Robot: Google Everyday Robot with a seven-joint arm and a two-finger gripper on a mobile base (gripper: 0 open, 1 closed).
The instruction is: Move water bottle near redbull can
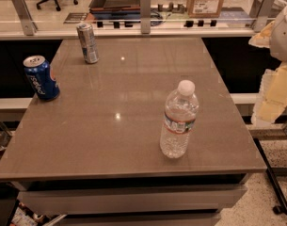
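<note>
Gripper (274,91): pale, cut off at right edge; grip cannot tell.
Water bottle (179,121): clear ribbed plastic, near gripper.
Redbull can (88,43): slim silver, far from gripper.

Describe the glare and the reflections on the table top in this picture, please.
Camera view: two small bright glare spots lie on the glossy brown table, one to the right of the redbull can, one to the left of the water bottle; the claw looks pale at the right edge, apart from the bottle.
</note>
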